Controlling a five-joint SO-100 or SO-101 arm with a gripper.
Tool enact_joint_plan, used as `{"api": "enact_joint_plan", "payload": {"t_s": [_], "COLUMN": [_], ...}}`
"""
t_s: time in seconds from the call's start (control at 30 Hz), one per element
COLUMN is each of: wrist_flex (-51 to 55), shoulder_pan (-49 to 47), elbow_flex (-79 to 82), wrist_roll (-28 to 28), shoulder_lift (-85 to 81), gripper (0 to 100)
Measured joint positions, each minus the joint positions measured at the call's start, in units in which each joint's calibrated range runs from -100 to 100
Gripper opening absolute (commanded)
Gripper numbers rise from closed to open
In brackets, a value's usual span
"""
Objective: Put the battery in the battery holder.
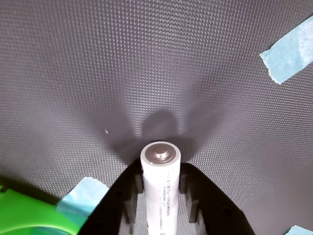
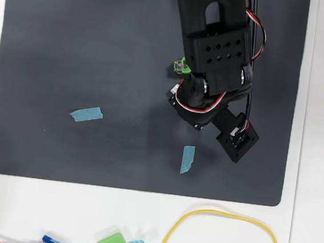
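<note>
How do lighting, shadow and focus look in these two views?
Wrist view: the battery, held between the jaws, is sharp, its metal end cap glinting; several soft overlapping shadows fan out on the mat behind it. Overhead view: even light, no glare; the arm hides the battery.

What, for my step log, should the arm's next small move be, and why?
Probably a short shift toward the lower left of the wrist view, keeping the grip. The hand is shut on the battery, which sits over bare mat, while the green battery holder shows only at that corner, so the two are not yet lined up.
</note>
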Motion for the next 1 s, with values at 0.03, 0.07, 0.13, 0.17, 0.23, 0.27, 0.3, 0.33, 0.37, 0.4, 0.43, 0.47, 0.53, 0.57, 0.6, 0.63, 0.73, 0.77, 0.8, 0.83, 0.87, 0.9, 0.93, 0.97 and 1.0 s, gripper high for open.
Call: {"api": "enact_joint_plan", "payload": {"t_s": [0.03, 0.07, 0.13, 0.17, 0.23, 0.27, 0.3, 0.33, 0.37, 0.4, 0.43, 0.47, 0.53, 0.57, 0.6, 0.63, 0.73, 0.77, 0.8, 0.83, 0.87, 0.9, 0.93, 0.97, 1.0], "wrist_flex": [0.0, -0.2, -0.9, -0.9, -0.4, -1.2, -3.0, -3.7, -5.0, -7.2, -9.2, -10.9, -13.5, -14.1, -14.3, -14.5, -14.6, -14.6, -14.6, -14.6, -14.6, -14.6, -14.6, -14.6, -14.6], "shoulder_pan": [-0.3, -0.7, -1.9, -2.8, -5.2, -6.5, -7.9, -8.2, -8.4, -8.6, -8.9, -9.0, -9.3, -9.3, -9.3, -9.7, -12.1, -13.1, -13.9, -14.6, -15.5, -15.8, -16.4, -16.8, -17.3], "elbow_flex": [0.5, 1.4, 4.1, 5.4, 9.7, 11.4, 15.1, 16.2, 17.9, 20.7, 23.1, 25.1, 28.2, 29.3, 30.5, 31.1, 32.7, 32.8, 33.0, 33.1, 33.5, 33.6, 33.6, 33.6, 33.6], "wrist_roll": [0.0, 0.0, 1.4, 1.8, 3.8, 4.4, 5.3, 5.6, 6.0, 6.2, 6.3, 6.5, 7.6, 8.0, 8.6, 8.9, 10.5, 10.9, 11.4, 11.8, 12.9, 13.2, 13.8, 14.4, 14.9], "shoulder_lift": [-0.5, -1.2, -4.1, -5.3, -9.8, -12.1, -16.4, -17.7, -19.2, -21.6, -23.9, -25.8, -29.9, -31.5, -33.0, -34.0, -35.7, -35.9, -36.1, -36.1, -36.2, -36.2, -36.2, -36.2, -36.2], "gripper": [0, 0, 0, 0, 0, 0, 0, 0, 0, 0, 0, 0, 0, 0, 0, 0, 0, 0, 0, 0, 0, 0, 0, 0, 0]}}
